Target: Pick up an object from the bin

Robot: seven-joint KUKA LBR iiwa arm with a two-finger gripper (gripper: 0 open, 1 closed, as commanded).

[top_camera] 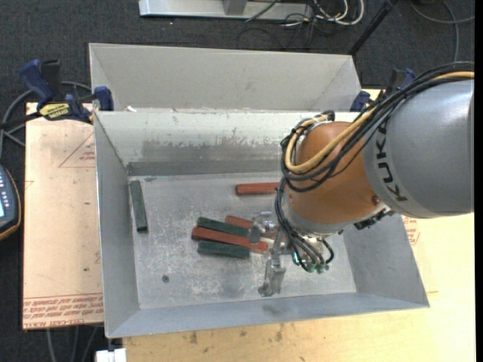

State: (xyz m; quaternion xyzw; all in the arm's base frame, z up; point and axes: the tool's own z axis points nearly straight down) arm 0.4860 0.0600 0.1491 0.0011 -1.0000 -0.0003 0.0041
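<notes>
Robot lab, KUKA arm (426, 149), grey bin (219, 78)

So the bin (226, 138) is bare grey metal, floor scuffed and dull. The red and green bars (223, 237) look matt, the arm's orange cover (332, 179) smooth and glossy.

Arm (434, 153) reaching from right, orange wrist cover (332, 176), gripper (270, 277) pointing downward
</notes>
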